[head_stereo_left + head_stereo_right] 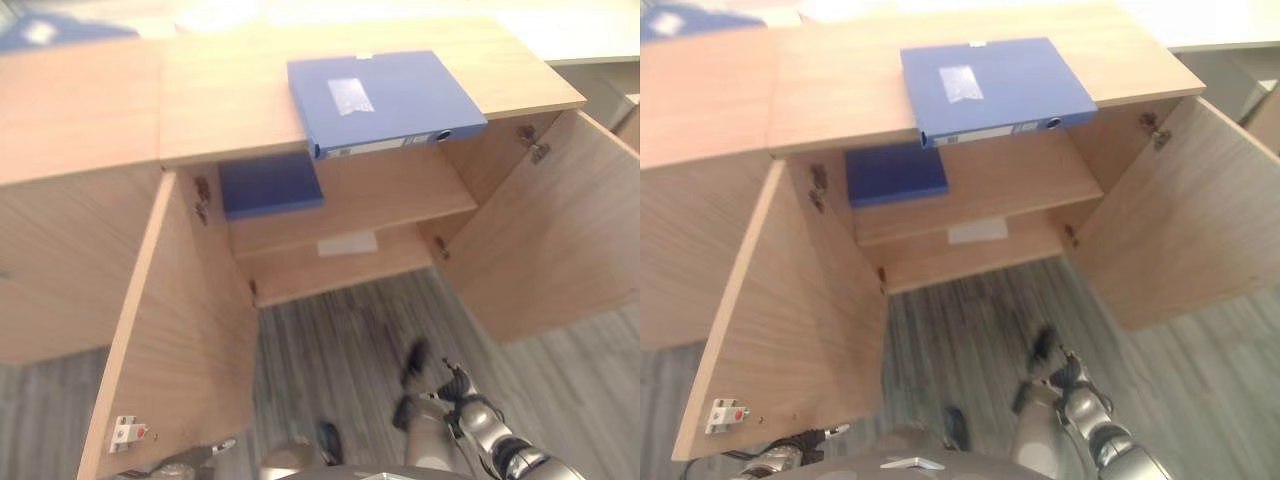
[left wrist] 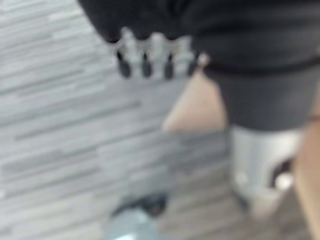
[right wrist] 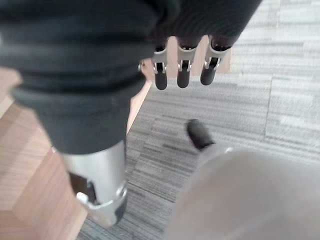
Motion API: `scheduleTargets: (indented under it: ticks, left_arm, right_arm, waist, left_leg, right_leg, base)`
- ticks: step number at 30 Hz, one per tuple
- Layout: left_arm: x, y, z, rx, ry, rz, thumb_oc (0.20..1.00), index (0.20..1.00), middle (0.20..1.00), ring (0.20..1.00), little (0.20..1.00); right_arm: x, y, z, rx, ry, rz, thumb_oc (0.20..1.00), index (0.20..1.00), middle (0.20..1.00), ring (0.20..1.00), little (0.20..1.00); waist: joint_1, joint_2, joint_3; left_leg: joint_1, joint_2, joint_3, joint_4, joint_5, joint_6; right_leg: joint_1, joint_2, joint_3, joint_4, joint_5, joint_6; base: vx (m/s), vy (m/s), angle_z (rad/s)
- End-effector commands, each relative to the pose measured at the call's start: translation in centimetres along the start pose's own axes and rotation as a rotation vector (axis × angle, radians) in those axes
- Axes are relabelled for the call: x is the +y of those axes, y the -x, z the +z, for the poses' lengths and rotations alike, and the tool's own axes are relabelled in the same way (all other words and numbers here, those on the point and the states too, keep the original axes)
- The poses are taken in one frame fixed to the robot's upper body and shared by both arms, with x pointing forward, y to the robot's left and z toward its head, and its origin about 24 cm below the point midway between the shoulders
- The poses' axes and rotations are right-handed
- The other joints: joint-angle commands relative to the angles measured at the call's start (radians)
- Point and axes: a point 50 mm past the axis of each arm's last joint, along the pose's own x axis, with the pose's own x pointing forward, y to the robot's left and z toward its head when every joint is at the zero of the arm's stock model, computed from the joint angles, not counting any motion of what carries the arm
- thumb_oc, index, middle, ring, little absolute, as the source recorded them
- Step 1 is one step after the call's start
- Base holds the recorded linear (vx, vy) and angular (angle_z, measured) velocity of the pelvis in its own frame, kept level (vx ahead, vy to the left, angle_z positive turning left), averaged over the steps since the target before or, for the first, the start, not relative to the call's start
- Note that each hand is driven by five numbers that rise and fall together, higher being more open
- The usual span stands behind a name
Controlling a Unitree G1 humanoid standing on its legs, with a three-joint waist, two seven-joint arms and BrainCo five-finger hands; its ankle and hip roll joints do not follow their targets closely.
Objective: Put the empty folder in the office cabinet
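Observation:
A blue box folder (image 1: 385, 100) lies flat on top of the wooden office cabinet (image 1: 230, 100), its spine hanging over the front edge above the open compartment. A second blue folder (image 1: 270, 185) lies on the upper shelf inside, at the left. My right hand (image 1: 462, 395) hangs low at the lower right over the floor, well short of the cabinet; its fingers (image 3: 182, 70) are straight and hold nothing. Low at the lower left, by the left door, is my left hand (image 1: 188, 462), whose fingers (image 2: 145, 55) are relaxed and empty.
Both cabinet doors stand wide open: the left door (image 1: 170, 340) and the right door (image 1: 540, 240) flank the opening. A white label (image 1: 347, 243) lies on the lower shelf. A closed wooden unit (image 1: 70, 200) adjoins on the left. Grey plank floor (image 1: 340, 350) lies in front.

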Motion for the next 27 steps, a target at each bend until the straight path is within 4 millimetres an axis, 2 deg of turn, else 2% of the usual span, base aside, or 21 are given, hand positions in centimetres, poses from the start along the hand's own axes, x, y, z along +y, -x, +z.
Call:
scheduleTargets:
  ticks: [1,3,6,7,9,10,12,13,14,15,17,19,20,21,23,25,26,27]
  left_arm:
    - [-1.3,-0.2,-0.4,-0.019,0.076,-0.014,1.000,1.000,1.000,1.000,1.000]
    - [-1.1,-0.1,-1.2,-0.002,0.080,-0.009,1.000,1.000,1.000,1.000,1.000]
    - [-1.2,0.0,-1.8,0.008,0.088,-0.006,1.000,1.000,1.000,1.000,1.000]
    - [-1.3,0.0,-1.7,0.005,0.092,-0.007,1.000,1.000,1.000,1.000,1.000]
    - [-1.7,-0.1,-1.4,-0.007,0.077,-0.017,1.000,1.000,1.000,1.000,1.000]
    - [-1.8,-0.2,-1.1,-0.008,0.064,-0.009,1.000,1.000,1.000,1.000,1.000]
    - [-1.8,-0.2,-1.1,-0.008,0.064,-0.009,1.000,1.000,1.000,1.000,1.000]
    - [-2.0,-0.2,-0.7,-0.017,0.095,-0.010,1.000,1.000,1.000,1.000,1.000]
    - [-2.5,-0.3,0.4,-0.061,0.094,-0.029,1.000,1.000,1.000,1.000,1.000]
    - [-2.7,-0.3,0.6,-0.071,0.100,-0.028,1.000,1.000,1.000,1.000,1.000]
    - [-2.7,-0.3,0.6,-0.071,0.100,-0.028,1.000,1.000,1.000,1.000,1.000]
    - [-3.4,-0.4,1.6,-0.092,0.060,-0.055,1.000,1.000,1.000,1.000,1.000]
    - [-3.7,-0.5,1.6,-0.092,0.045,-0.065,1.000,1.000,1.000,1.000,1.000]
    - [-3.9,-0.5,1.4,-0.093,0.034,-0.071,1.000,1.000,1.000,1.000,1.000]
    - [-3.9,-0.5,1.3,-0.094,0.027,-0.073,1.000,1.000,1.000,1.000,1.000]
    - [-3.9,-0.4,1.0,-0.099,0.006,-0.064,1.000,1.000,1.000,1.000,1.000]
    - [-3.9,-0.4,1.0,-0.099,0.006,-0.064,1.000,1.000,1.000,1.000,1.000]
    - [-3.9,-0.4,1.1,-0.111,-0.004,-0.061,1.000,1.000,1.000,1.000,1.000]
  right_arm:
    - [-1.5,0.3,-1.4,0.046,0.099,-0.037,1.000,1.000,1.000,1.000,1.000]
    - [-1.2,0.3,-1.6,0.070,0.131,-0.003,1.000,1.000,1.000,1.000,1.000]
    - [-0.8,0.3,-1.6,0.066,0.141,0.005,1.000,1.000,1.000,1.000,1.000]
    - [-0.8,0.3,-1.6,0.062,0.154,0.012,1.000,1.000,1.000,1.000,1.000]
    - [-0.9,0.3,-1.7,0.061,0.153,0.009,1.000,1.000,1.000,1.000,1.000]
    - [-0.9,0.3,-1.9,0.084,0.161,0.022,1.000,1.000,1.000,1.000,1.000]
    - [-0.9,0.3,-1.9,0.084,0.161,0.022,1.000,1.000,1.000,1.000,1.000]
    - [-1.3,0.4,-2.0,0.075,0.111,-0.019,1.000,1.000,1.000,1.000,1.000]
    - [-2.3,0.3,-1.3,0.061,0.083,-0.017,1.000,1.000,1.000,1.000,1.000]
    - [-2.5,0.4,-1.4,0.064,0.084,-0.008,1.000,1.000,1.000,1.000,1.000]
    - [-2.5,0.4,-1.4,0.064,0.084,-0.008,1.000,1.000,1.000,1.000,1.000]
    - [-2.5,0.9,-2.7,0.075,0.074,0.017,1.000,1.000,1.000,1.000,1.000]
    - [-2.4,0.9,-2.9,0.085,0.072,0.017,1.000,1.000,1.000,1.000,1.000]
    - [-2.4,0.9,-3.0,0.090,0.067,0.021,1.000,1.000,1.000,1.000,1.000]
    - [-2.4,0.9,-3.0,0.092,0.067,0.022,1.000,1.000,1.000,1.000,1.000]
    - [-2.1,0.9,-3.2,0.114,0.056,0.021,1.000,1.000,1.000,1.000,1.000]
    - [-2.1,0.9,-3.2,0.114,0.056,0.021,1.000,1.000,1.000,1.000,1.000]
    - [-1.9,0.9,-3.2,0.115,0.059,0.019,1.000,1.000,1.000,1.000,1.000]
  waist:
    - [0.041,0.015,-0.024]
    - [0.051,0.009,-0.038]
    - [0.058,0.000,-0.044]
    - [0.055,-0.006,-0.041]
    - [0.043,-0.007,-0.045]
    - [0.031,-0.004,-0.049]
    - [0.031,-0.004,-0.049]
    - [0.025,-0.001,-0.053]
    - [0.016,0.002,-0.052]
    - [0.012,0.005,-0.053]
    - [0.012,0.005,-0.053]
    - [-0.012,0.032,-0.045]
    - [-0.013,0.034,-0.048]
    - [-0.007,0.038,-0.052]
    - [-0.006,0.039,-0.054]
    - [-0.002,0.041,-0.066]
    - [-0.002,0.041,-0.066]
    - [-0.002,0.042,-0.071]
  left_leg:
    - [0.051,0.068,-0.058,-0.148,0.061,-0.014]
    - [0.078,0.082,-0.070,-0.147,0.040,-0.020]
    - [0.114,0.107,-0.074,-0.141,0.022,-0.028]
    - [0.115,0.111,-0.075,-0.139,0.034,-0.029]
    - [0.119,0.128,-0.112,-0.139,0.042,-0.038]
    - [0.122,0.151,-0.134,-0.136,0.048,-0.044]
    - [0.122,0.151,-0.134,-0.136,0.048,-0.044]
    - [0.131,0.170,-0.162,-0.139,0.067,-0.060]
    - [0.106,0.215,-0.153,-0.130,0.115,-0.086]
    - [0.097,0.232,-0.135,-0.134,0.138,-0.097]
    - [0.097,0.232,-0.135,-0.134,0.138,-0.097]
    - [0.069,0.271,-0.067,-0.134,0.234,-0.138]
    - [0.065,0.250,-0.077,-0.128,0.221,-0.135]
    - [0.066,0.208,-0.106,-0.122,0.190,-0.126]
    - [0.068,0.196,-0.112,-0.120,0.179,-0.123]
    - [0.078,0.128,-0.134,-0.108,0.122,-0.100]
    - [0.078,0.128,-0.134,-0.108,0.122,-0.100]
    - [0.081,0.109,-0.140,-0.107,0.108,-0.090]
  right_leg:
    - [0.356,-0.057,-0.013,-0.031,0.054,0.091]
    - [0.350,-0.064,-0.028,-0.071,0.068,0.099]
    - [0.354,-0.057,-0.054,-0.071,0.055,0.102]
    - [0.359,-0.054,-0.061,-0.071,0.049,0.092]
    - [0.374,-0.038,-0.020,-0.064,0.019,0.088]
    - [0.391,-0.004,0.006,-0.038,-0.054,0.070]
    - [0.391,-0.004,0.006,-0.038,-0.054,0.070]
    - [0.395,0.016,0.017,-0.018,-0.077,0.060]
    - [0.432,0.043,0.007,-0.018,-0.116,0.026]
    - [0.447,0.056,-0.006,-0.023,-0.126,0.015]
    - [0.447,0.056,-0.006,-0.023,-0.126,0.015]
    - [0.485,0.090,-0.059,-0.027,-0.170,-0.027]
    - [0.489,0.094,-0.065,-0.025,-0.176,-0.034]
    - [0.489,0.099,-0.059,-0.027,-0.177,-0.037]
    - [0.489,0.100,-0.058,-0.027,-0.177,-0.038]
    - [0.502,0.109,-0.047,-0.033,-0.181,-0.040]
    - [0.502,0.109,-0.047,-0.033,-0.181,-0.040]
    - [0.505,0.111,-0.041,-0.033,-0.183,-0.040]
  base:
    - [0.34,-0.355,1.26]
    - [0.29,-0.345,0.45]
    - [0.21,-0.341,0.06]
    - [0.20,-0.413,-0.15]
    - [0.17,-0.379,0.15]
    - [0.13,-0.284,0.41]
    - [0.06,-0.170,0.48]
    - [0.08,-0.499,0.68]
    - [0.09,-0.586,0.77]
    - [0.05,-0.426,0.19]
    - [0.01,-0.114,0.25]
    - [0.04,-0.330,0.35]
    - [0.05,-0.246,0.29]
    - [0.04,-0.080,0.40]
    - [0.04,-0.023,0.54]
    - [0.06,0.027,-0.08]
    - [0.05,0.062,-0.24]
    - [0.05,0.119,-0.18]
